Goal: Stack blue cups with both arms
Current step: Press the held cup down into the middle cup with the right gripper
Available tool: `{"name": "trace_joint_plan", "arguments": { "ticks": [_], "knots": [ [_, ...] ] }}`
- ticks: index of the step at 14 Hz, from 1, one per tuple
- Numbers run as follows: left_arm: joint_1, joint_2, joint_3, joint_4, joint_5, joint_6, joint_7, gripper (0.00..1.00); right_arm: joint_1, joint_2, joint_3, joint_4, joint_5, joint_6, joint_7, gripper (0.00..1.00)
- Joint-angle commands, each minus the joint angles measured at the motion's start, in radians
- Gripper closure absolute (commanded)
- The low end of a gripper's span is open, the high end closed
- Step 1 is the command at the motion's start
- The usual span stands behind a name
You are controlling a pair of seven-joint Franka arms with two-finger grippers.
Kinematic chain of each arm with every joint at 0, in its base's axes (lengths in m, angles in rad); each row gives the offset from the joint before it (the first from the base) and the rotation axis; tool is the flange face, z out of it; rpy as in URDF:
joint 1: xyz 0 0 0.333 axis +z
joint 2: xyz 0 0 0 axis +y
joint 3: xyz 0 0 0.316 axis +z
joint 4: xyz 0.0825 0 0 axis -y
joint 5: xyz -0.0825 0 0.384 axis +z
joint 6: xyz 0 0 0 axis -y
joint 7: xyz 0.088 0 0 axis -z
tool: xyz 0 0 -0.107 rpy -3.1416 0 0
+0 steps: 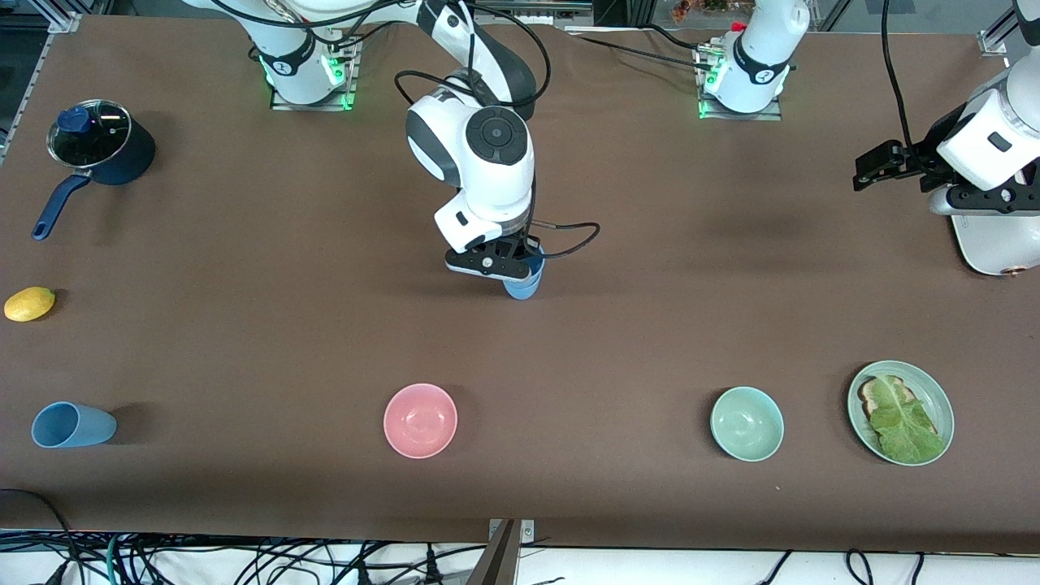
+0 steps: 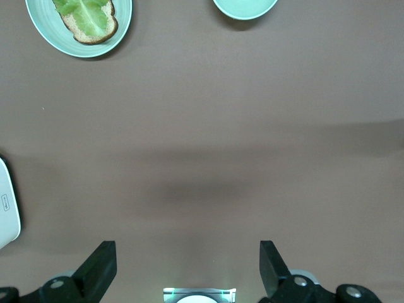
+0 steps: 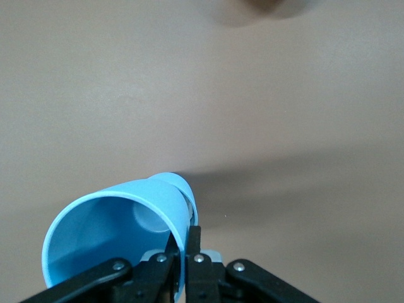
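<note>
One blue cup [image 1: 522, 284] hangs over the middle of the table, its rim pinched by my right gripper [image 1: 505, 262], which is shut on it. The right wrist view shows the fingers [image 3: 194, 243] clamped on the cup's wall, one inside and one outside, with the open mouth of the blue cup [image 3: 113, 233] facing the camera. A second blue cup [image 1: 73, 425] lies on its side near the front edge at the right arm's end of the table. My left gripper [image 1: 881, 162] waits open and empty by the white toaster [image 1: 995, 236]; its fingers [image 2: 101, 268] stand wide apart above bare table.
A navy pot with a glass lid [image 1: 101, 146] and a lemon [image 1: 29, 304] sit at the right arm's end. Along the front edge stand a pink bowl [image 1: 420, 420], a green bowl [image 1: 747, 423] and a plate [image 1: 930, 388] with toast and lettuce.
</note>
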Motion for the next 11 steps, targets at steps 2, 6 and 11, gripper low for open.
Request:
{"name": "trace_joint_plan", "arguments": {
  "ticks": [2,6,11],
  "knots": [
    [0.006,0.01,-0.001,0.027,-0.011,-0.026,0.014,0.0,0.014,0.001,-0.005,0.003,-0.01,-0.013,0.025,0.98],
    [0.006,0.01,-0.001,0.027,-0.011,-0.026,0.014,0.0,0.014,0.003,-0.007,0.005,-0.005,-0.01,0.03,0.58],
    [0.006,0.01,-0.001,0.027,-0.011,-0.026,0.014,0.0,-0.002,-0.024,-0.014,0.031,-0.004,-0.021,0.042,0.19]
  ]
}}
